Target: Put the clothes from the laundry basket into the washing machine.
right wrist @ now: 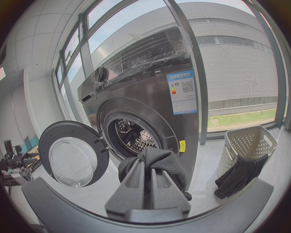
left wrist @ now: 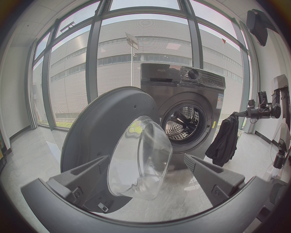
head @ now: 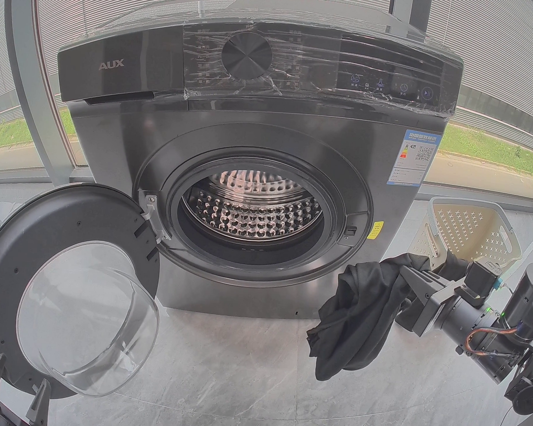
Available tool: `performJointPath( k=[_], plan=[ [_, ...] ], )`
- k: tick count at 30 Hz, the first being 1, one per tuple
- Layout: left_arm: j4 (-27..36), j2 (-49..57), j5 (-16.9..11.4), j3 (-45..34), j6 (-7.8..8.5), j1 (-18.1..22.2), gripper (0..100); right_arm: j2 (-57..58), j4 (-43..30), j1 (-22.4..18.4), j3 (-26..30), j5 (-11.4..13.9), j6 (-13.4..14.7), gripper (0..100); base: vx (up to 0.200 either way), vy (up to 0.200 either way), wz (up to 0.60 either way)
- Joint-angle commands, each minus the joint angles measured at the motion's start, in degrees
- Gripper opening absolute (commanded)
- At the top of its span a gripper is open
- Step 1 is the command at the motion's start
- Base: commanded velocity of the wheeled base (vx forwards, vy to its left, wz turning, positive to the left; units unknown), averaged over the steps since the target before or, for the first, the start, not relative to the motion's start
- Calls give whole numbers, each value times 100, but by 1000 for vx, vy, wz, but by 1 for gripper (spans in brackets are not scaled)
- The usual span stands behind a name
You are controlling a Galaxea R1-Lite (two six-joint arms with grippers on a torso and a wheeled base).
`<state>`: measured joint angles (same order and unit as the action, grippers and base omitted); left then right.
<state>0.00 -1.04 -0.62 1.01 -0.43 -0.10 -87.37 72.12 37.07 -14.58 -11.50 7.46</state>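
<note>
1 black garment (head: 355, 322) hangs clamped in the right gripper (head: 414, 277) beside the open washing machine (head: 253, 133); left gripper (left wrist: 145, 157) gapes empty.

The head camera looks forward and down, close to the washing machine (head: 134, 132), drum opening (head: 251, 213) at frame centre. The left wrist camera sits low and farther back, facing the open door (left wrist: 103, 121). The right wrist camera faces the machine's front from nearer, laundry basket (right wrist: 248, 142) beside it. All 3 share the drum opening.
</note>
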Motion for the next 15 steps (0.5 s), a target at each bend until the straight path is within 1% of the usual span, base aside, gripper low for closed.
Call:
performJointPath(
  k=[1,6,9,11,13,14,15],
  plan=[
    [0,104,1,-101,-1,1,100,-70,13,2,-1,-2,1,0,0,0,0],
    [0,104,1,-101,-1,1,100,-122,13,37,8,-2,27,0,0,0,0],
    [0,104,1,-101,-1,1,100,-114,13,125,8,-2,27,0,0,0,0],
    [0,104,1,-101,-1,1,100,-26,39,520,17,-2,45,0,0,0,0],
    [0,104,1,-101,-1,1,100,89,153,793,61,25,133,0,0,0,0],
    [0,104,1,-101,-1,1,100,89,224,925,78,86,194,0,0,0,0],
    [0,104,1,-101,-1,1,100,89,232,960,78,104,212,0,0,0,0]
  ],
)
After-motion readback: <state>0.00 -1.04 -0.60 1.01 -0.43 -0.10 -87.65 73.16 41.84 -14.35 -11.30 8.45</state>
